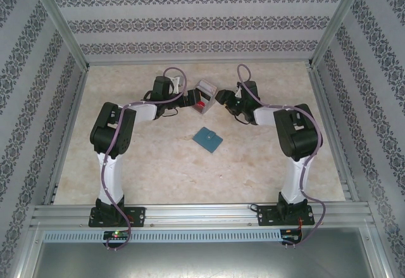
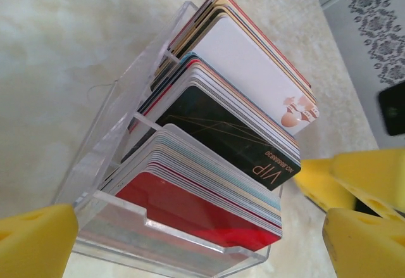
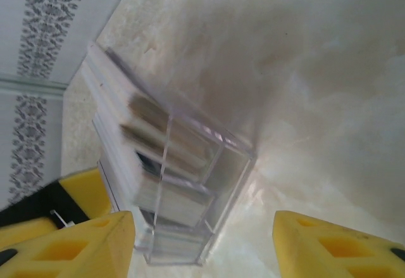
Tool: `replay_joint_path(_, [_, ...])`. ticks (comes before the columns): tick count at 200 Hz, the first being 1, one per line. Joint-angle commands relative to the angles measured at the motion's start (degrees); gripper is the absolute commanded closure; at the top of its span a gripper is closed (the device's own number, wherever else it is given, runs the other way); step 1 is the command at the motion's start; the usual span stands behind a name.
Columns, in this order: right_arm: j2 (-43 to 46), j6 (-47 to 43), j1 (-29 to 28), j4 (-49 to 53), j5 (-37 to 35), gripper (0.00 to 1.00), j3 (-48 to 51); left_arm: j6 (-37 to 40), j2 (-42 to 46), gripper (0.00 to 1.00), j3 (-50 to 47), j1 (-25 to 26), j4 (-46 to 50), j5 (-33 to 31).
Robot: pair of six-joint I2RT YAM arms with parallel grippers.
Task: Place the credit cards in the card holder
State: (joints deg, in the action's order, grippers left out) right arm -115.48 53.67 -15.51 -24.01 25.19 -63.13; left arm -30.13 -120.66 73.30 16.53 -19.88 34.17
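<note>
Left tool (image 2: 199, 243) of mine gapes wide, its yellow fingers (image 2: 35, 240) on either side of the clear stand (image 2: 107, 145). Right tool (image 3: 202, 243) is partly open at the stand's other end, with its fingers spread apart. Credit cards (image 2: 215, 126) sit packed in the stand's three slots: red in front, a black one marked VIP in the middle, white behind. Teal card holder (image 1: 207, 139) lies flat on the table (image 1: 158, 170), well apart from the stand and nearer my bases.

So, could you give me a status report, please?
Left gripper open, right gripper open, both at clear stand. Credit cards in its slots. Card holder lies nearer, folded.
</note>
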Motion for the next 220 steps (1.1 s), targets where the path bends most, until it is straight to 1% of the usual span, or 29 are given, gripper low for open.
replay_joint_path(1, [-2.53, 4.68, 0.19, -6.53, 2.48, 0.39, -3.63, -1.04, 1.2, 0.0, -2.12, 1.46, -6.65, 3.5])
replay_joint_path(35, [-4.47, 4.35, 0.19, -7.68, 2.95, 0.37, -5.38, -0.86, 1.05, 0.0, -4.23, 2.64, -11.54, 5.57])
replay_joint_path(59, [-6.26, 6.08, 0.26, -9.29, 5.01, 0.37, -6.54, -1.2, 1.12, 0.0, -5.05, 3.88, -13.99, 8.18])
replay_joint_path(78, [-7.11, 5.9, 0.19, -10.22, 6.25, 0.37, -6.98, -0.87, 2.2, 0.0, -6.69, 5.26, -15.64, 8.38])
replay_joint_path(103, [-6.63, 5.43, 0.61, -9.81, 6.05, 0.37, -5.96, -2.4, 5.06, 0.01, -9.97, 5.64, -17.59, 6.95])
replay_joint_path(119, [-5.29, 4.68, 1.05, -9.59, 5.29, 0.37, -4.37, -1.58, 9.02, 0.0, -12.08, 4.75, -14.52, 2.14])
replay_joint_path(128, [-4.55, 4.21, 1.39, -8.57, 4.81, 0.37, -3.66, 0.03, 10.78, 0.0, -12.25, 4.02, -10.7, -0.86])
replay_joint_path(141, [-3.77, 4.59, 1.84, -9.04, 5.03, 0.36, -2.44, 2.58, 12.14, 0.0, -10.77, 2.83, -5.21, -4.1])
replay_joint_path(152, [-3.37, 5.48, 1.91, -9.98, 5.32, 0.37, -1.52, 2.97, 11.82, 0.0, -9.24, 1.74, -2.92, -5.17])
replay_joint_path(167, [-3.3, 5.53, 1.8, -11.06, 6.02, 0.36, -1.36, 2.63, 9.75, 0.0, -6.51, 0.31, -2.41, -3.64])
replay_joint_path(191, [-4.28, 6.11, 1.82, -12.06, 6.76, 0.34, -2.46, 3.2, 4.82, 0.0, -0.14, -0.66, 0.27, -3.49])
replay_joint_path(220, [-6.5, 9.22, 1.6, -17.23, 8.97, 0.32, -3.76, 3.26, -1.48, 0.0, 7.19, -0.98, 2.28, -0.7])
